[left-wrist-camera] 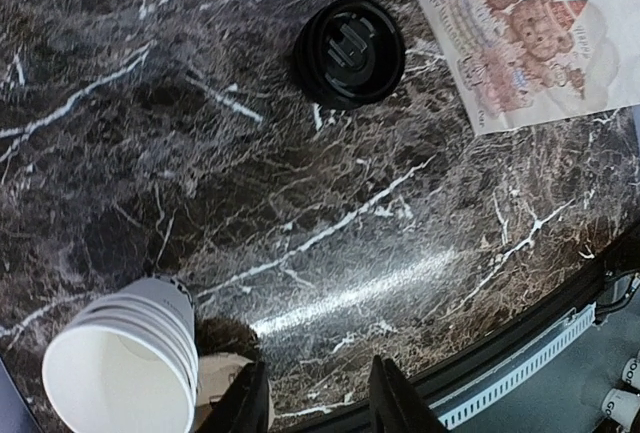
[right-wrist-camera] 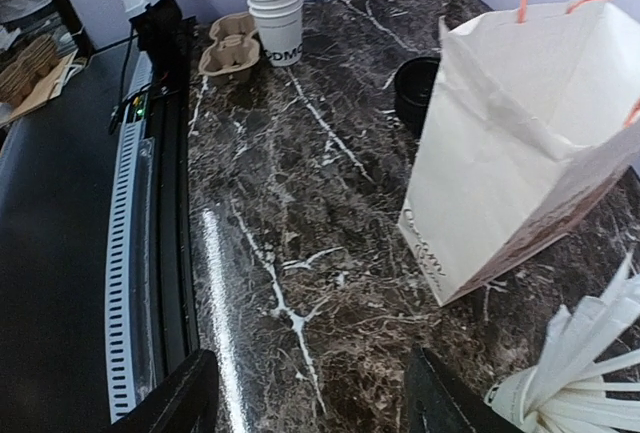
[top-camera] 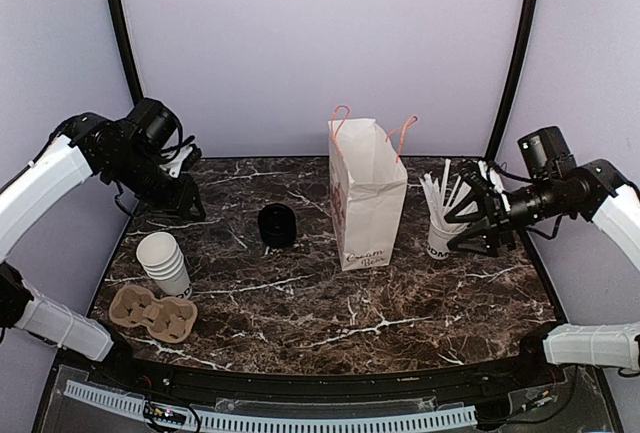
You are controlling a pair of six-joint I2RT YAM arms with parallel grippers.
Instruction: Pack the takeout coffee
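Dark veined marble is shown across the table [top-camera: 330, 318], backed by plain lilac walls, with a takeout coffee yet to be packed. A stack of loose black lids is seen on the table a little to the left of the paper bag [top-camera: 367, 198], not touching it and not yet inside it. The left claw [left-wrist-camera: 318, 385] is held released over the back left of the table, its fingers parted with nothing between them. The right claw [right-wrist-camera: 310, 373] is likewise spread and empty, poised at the right just beside a cup of straws [top-camera: 443, 221]. A stack of white cups [top-camera: 165, 263] and a cardboard cup carrier [top-camera: 152, 313] are set near the front left corner.

Trouble is judged likeliest at the bag. It stands unsupported, tall and light, and its mouth looks narrow. If a filled cup's base is caught on the rim while being lowered, the bag could be pushed over or folded shut. A spill is also possible at the pickup. The cup could be tipped if it is nudged by one finger before the other, and the lid could be popped if the paper wall is squeezed too hard. Should the right claw be swung in to steady the bag, the straws beside it could be knocked down. No filled cup is seen yet.
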